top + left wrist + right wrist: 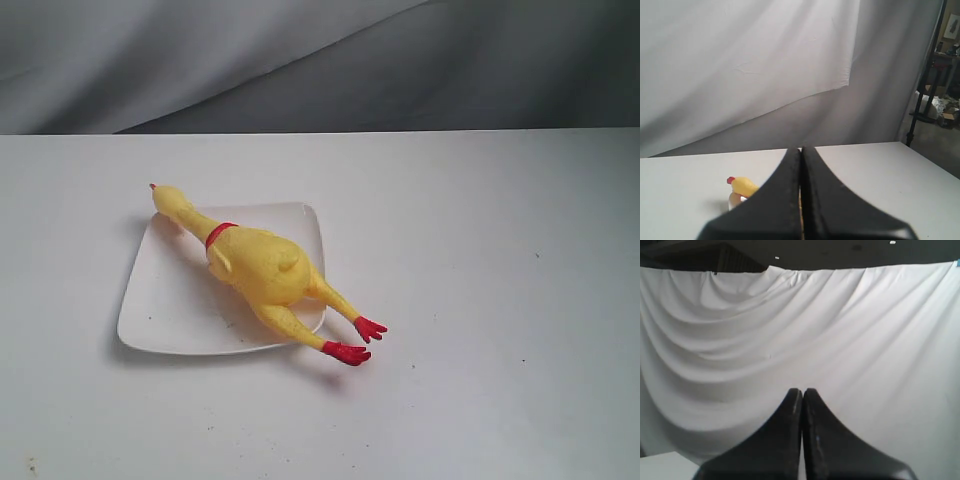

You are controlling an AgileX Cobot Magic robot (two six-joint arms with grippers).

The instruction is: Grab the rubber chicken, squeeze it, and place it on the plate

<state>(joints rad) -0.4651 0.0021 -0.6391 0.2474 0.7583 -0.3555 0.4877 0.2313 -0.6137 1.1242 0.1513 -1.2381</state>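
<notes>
The yellow rubber chicken (262, 268) lies diagonally across the white square plate (165, 310). Its red-tipped head sticks out past the far left corner and its red feet (356, 340) hang over the near right corner onto the table. No gripper or arm shows in the exterior view. In the left wrist view my left gripper (801, 150) is shut with nothing between its black fingers; the chicken's head (742, 185) peeks out beside them, farther off. My right gripper (802, 391) is shut too and empty, facing the white curtain.
The white table (480, 300) stretches around the plate, with its far edge meeting a grey-white draped curtain (300, 60). A dark stand (925, 85) and clutter sit off the table's side in the left wrist view.
</notes>
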